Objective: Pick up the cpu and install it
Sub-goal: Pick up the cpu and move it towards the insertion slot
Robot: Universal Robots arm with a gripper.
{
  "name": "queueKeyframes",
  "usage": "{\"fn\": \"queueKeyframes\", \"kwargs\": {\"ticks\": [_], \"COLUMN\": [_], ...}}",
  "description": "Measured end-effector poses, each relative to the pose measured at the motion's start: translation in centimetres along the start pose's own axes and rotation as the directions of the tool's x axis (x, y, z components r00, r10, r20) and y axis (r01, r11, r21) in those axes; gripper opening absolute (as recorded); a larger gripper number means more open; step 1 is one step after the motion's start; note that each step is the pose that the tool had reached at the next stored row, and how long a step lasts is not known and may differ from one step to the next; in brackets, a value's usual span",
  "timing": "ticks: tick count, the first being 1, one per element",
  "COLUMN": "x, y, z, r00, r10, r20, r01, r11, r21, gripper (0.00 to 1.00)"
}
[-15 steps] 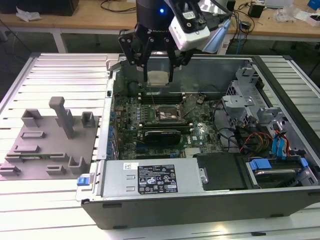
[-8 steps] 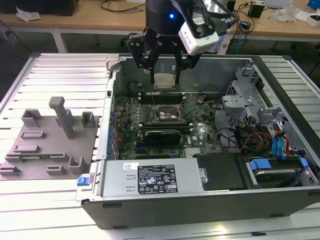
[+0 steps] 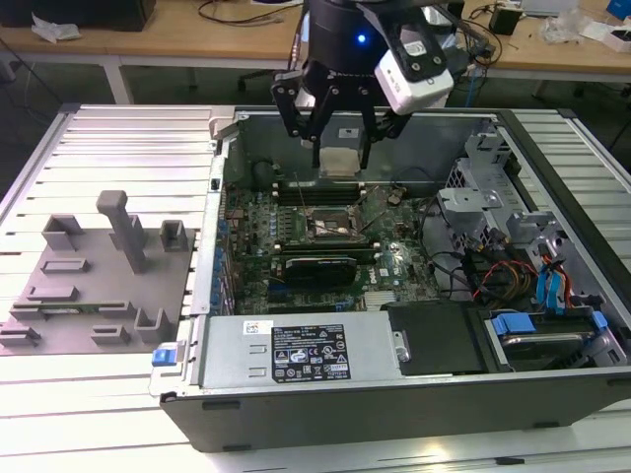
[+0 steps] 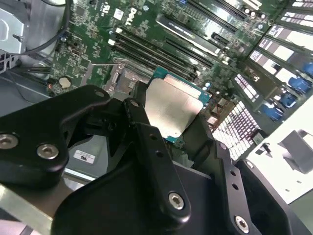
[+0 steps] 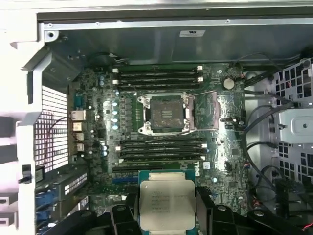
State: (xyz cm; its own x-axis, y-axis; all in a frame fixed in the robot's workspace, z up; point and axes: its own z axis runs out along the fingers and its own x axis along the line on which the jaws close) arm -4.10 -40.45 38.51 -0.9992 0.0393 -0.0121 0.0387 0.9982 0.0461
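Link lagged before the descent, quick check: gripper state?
Gripper: shut on the small flat square silvery-grey cpu, over the green motherboard.

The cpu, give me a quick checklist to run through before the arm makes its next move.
1. Grip on the cpu: ok, clamped between the fingers of the gripper.
2. Empty socket: ok, nothing sits in it.
3. Open metal frame beside the socket: ok, swung clear.
4. cpu centred over the socket: cannot tell.
5. cpu seated: not ok, it is held in the air above the motherboard.
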Motion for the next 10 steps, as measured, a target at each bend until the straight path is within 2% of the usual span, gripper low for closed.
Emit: {"fn": "queueKeyframes", "kwargs": {"ticks": [6,8,10], "x": [-1.17,-2.08,-2.48], "y": [0.11,0.17,0.27], "z": [0.42,0.86,1.5], "r00": [1.0,1.0,1.0], "r10": [0.0,0.0,0.0], "r20": [-0.003,-0.0048,-0.0051], "r01": [0.0,0.0,0.0], "r11": [1.0,1.0,1.0], "r21": [0.0002,0.0005,0.0004], "gripper": [0.55,0.55,0.55]}}
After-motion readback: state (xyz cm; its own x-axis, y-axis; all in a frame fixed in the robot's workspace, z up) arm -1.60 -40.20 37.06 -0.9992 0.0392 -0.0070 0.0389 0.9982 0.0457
